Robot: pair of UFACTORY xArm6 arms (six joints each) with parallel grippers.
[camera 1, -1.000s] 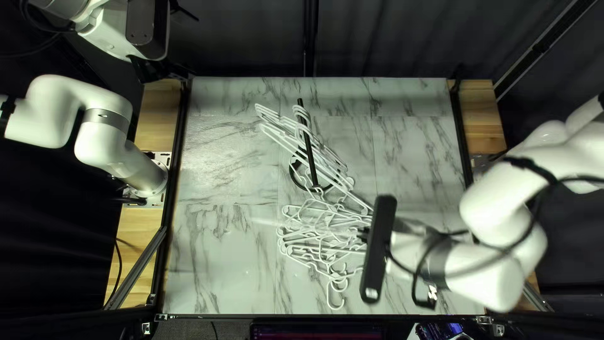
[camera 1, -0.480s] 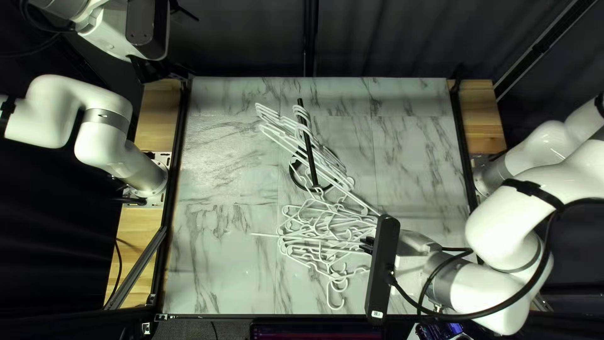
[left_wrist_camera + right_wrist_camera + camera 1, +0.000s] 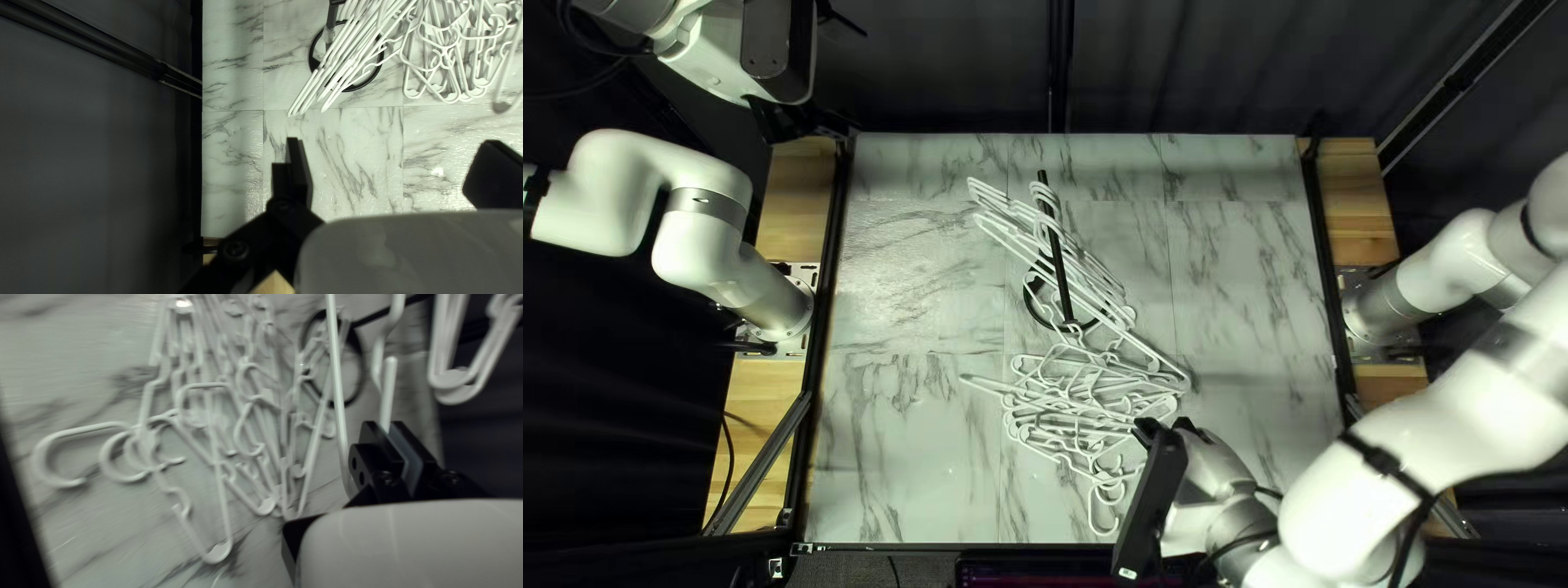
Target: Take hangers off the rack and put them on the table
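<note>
In the top left view my left gripper [image 3: 784,122] hangs beyond the table's far left corner, and my right gripper [image 3: 1165,427] is beside the pile's right edge. The left wrist view has my left gripper [image 3: 389,171] open, nothing between its fingers. In the right wrist view my right gripper [image 3: 391,438] is shut on a white hanger [image 3: 388,394], held above the pile. White hangers [image 3: 993,196] hang slanted on the black rack [image 3: 1060,272]. Nearer the front, other white hangers [image 3: 1105,530] lie tangled on the table, hooks toward the near edge.
The marble-patterned table [image 3: 904,436] has bare surface on both sides of the rack and pile. Black rails [image 3: 825,316] line its sides. A screen [image 3: 1067,573] stands past the near edge, and dark curtain [image 3: 948,76] closes off the back.
My right gripper has shifted toward the near edge and turned, and the held hanger's far end has swung slightly. The left arm looks unmoved; the racked hangers have barely shifted.
</note>
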